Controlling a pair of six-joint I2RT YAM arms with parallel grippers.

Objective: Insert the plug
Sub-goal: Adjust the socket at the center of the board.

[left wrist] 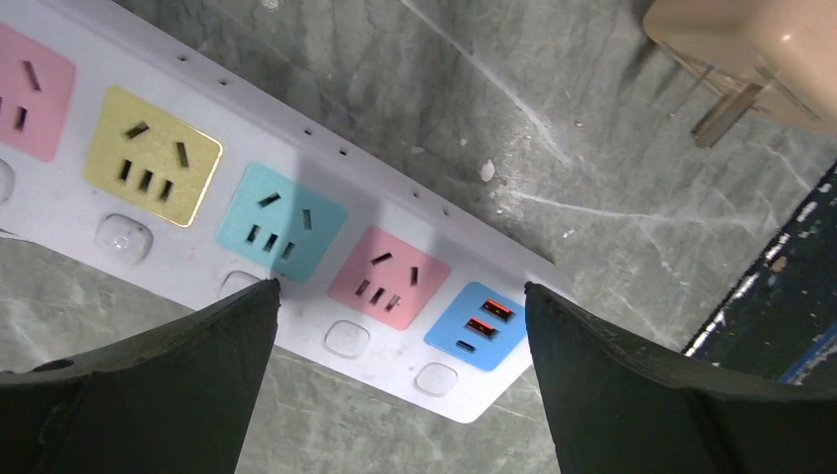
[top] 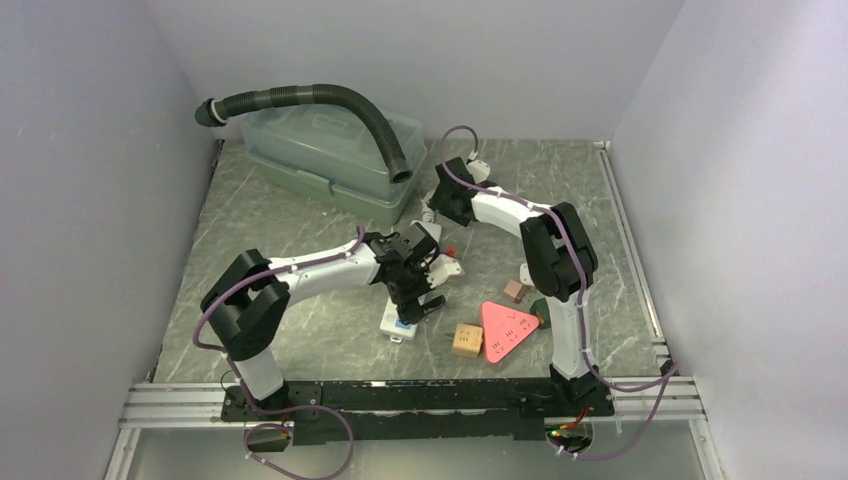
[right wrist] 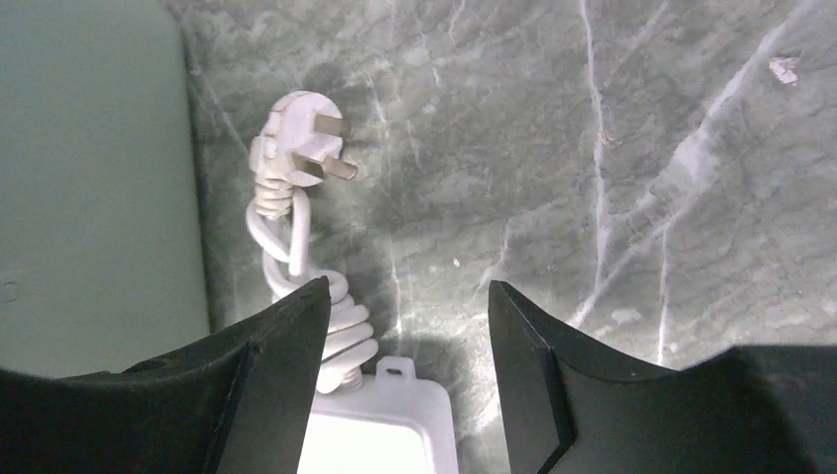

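A white power strip [left wrist: 296,148] with pink, yellow, teal and pink sockets and a blue USB panel [left wrist: 481,326] lies flat on the marble table. My left gripper [left wrist: 400,296] is open and empty just above its near end, also in the top view [top: 412,300]. A tan cube plug [left wrist: 760,49] with metal prongs lies beside that end [top: 466,340]. My right gripper [right wrist: 405,296] is open and empty over the strip's far end [right wrist: 380,425]. The strip's own white three-prong plug [right wrist: 296,138] lies there on its coiled cord.
A grey-green lidded box [top: 335,155] with a black ribbed hose [top: 320,98] over it stands at the back left, close to my right gripper [top: 435,208]. A pink triangular socket block [top: 508,328] and a small brown cube [top: 515,291] lie right of the tan plug.
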